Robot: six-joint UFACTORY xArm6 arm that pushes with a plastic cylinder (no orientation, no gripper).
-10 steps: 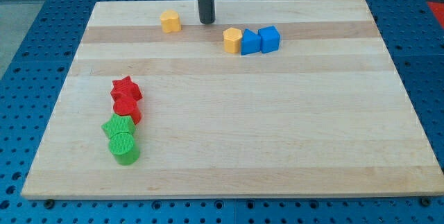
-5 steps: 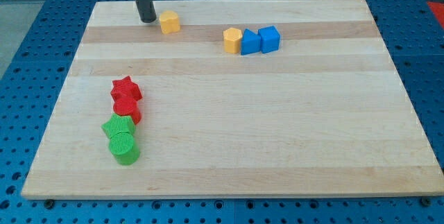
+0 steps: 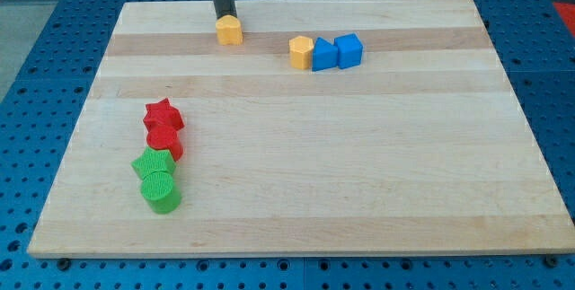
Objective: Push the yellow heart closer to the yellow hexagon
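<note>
My tip (image 3: pixel 224 17), a plain rod with no claw to open or close, touches the upper left edge of the small yellow heart (image 3: pixel 230 30) near the top of the pale wooden bench (image 3: pixel 359 146). The heart's pointing cannot be told. The yellow hexagon (image 3: pixel 301 52) sits apart to its right, touching the blue triangle (image 3: pixel 337 53).

No writing, label, brand, number or sign can be read anywhere in the camera view: not on the bench (image 3: pixel 359 146), not on any of the coloured blocks, and not on the blue perforated surface (image 3: pixel 36 74) around the bench.
</note>
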